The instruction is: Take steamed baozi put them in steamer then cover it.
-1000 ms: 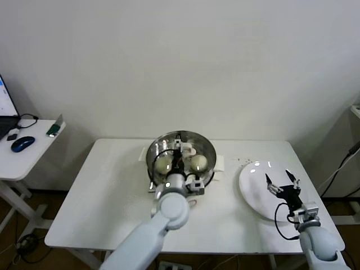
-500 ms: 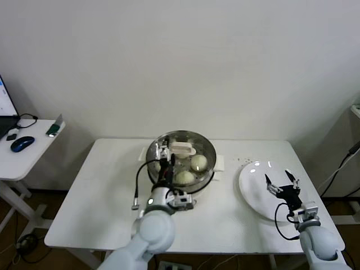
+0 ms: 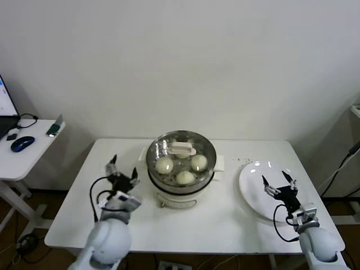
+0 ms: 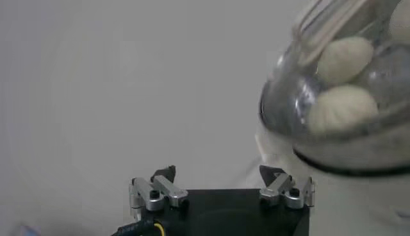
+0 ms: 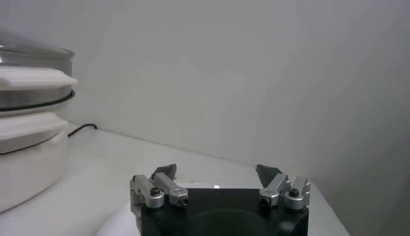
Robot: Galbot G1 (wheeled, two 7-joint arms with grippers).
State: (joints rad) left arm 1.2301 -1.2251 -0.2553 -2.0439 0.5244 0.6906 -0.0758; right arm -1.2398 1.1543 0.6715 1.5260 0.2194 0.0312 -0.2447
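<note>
The steamer (image 3: 169, 191) stands mid-table with the clear glass lid (image 3: 183, 149) resting on it. Three steamed baozi (image 3: 164, 165) show through the glass; one more may lie under the white handle. My left gripper (image 3: 121, 177) hovers open and empty to the left of the pot, apart from it. In the left wrist view its gripper (image 4: 221, 176) has nothing between the fingers, and the steamer (image 4: 359, 154) with baozi (image 4: 346, 58) sits off to one side. My right gripper (image 3: 278, 185) hangs open and empty over the white plate (image 3: 253, 174). The right wrist view shows that gripper (image 5: 218, 172) and the steamer (image 5: 25, 154) farther off.
The white plate lies bare at the right side of the table. A side table (image 3: 34, 157) with a blue mouse (image 3: 22, 143) stands to the left of the main table. A wall rises close behind the table's back edge.
My left gripper has let go of the lid, which now rests on the steamer, and pulled back left and toward the front edge. The right arm barely moved.
</note>
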